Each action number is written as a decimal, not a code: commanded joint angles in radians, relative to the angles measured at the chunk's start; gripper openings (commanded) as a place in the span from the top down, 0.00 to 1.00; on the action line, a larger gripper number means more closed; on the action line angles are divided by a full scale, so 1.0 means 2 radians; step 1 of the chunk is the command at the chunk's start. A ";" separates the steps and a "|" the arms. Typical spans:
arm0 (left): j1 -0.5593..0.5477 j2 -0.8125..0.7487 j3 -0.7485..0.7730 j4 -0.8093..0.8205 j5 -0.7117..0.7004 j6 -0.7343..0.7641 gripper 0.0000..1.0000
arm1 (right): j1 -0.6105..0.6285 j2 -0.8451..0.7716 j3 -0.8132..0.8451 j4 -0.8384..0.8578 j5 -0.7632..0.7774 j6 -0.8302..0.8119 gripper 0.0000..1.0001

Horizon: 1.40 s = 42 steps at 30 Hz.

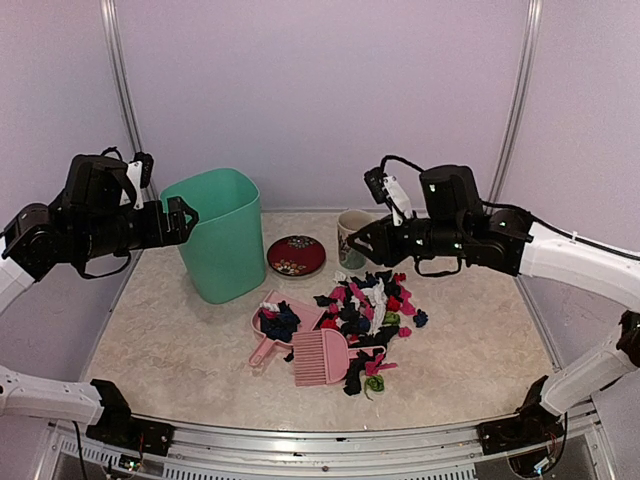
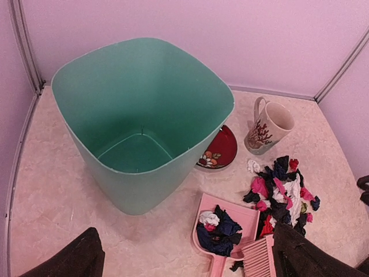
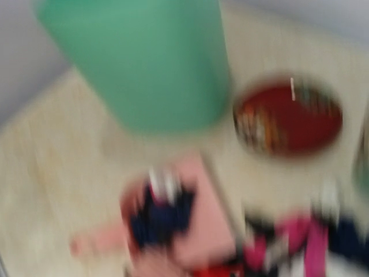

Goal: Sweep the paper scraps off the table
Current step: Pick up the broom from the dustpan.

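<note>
**Scraps heaped mid-counter, both arms raised**

The paper scraps (image 1: 372,305) lie in a loose pile right of centre in the top view, on the counter (image 1: 160,330). A further clump sits inside the pink dustpan (image 1: 308,312) just left of the pile. A pink brush (image 1: 322,357) lies at the pile's lower left edge. The left tool (image 1: 186,220) hangs released, fingers (image 2: 75,257) wide apart, beside the green bin (image 1: 222,235). The right tool (image 1: 358,240) hovers by the cup (image 1: 344,228). Its wrist view is blurred, so I cannot tell its grip.
</note>
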 commanded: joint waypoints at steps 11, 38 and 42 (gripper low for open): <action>0.001 0.003 -0.029 0.078 0.052 0.014 0.01 | -0.076 -0.070 -0.234 -0.048 -0.179 0.079 0.71; 0.001 0.016 -0.036 0.080 0.063 0.009 0.01 | -0.116 0.129 -0.301 0.193 -0.271 0.175 0.67; 0.001 0.018 -0.036 0.081 0.062 0.010 0.01 | -0.116 0.138 -0.303 0.203 -0.283 0.176 0.69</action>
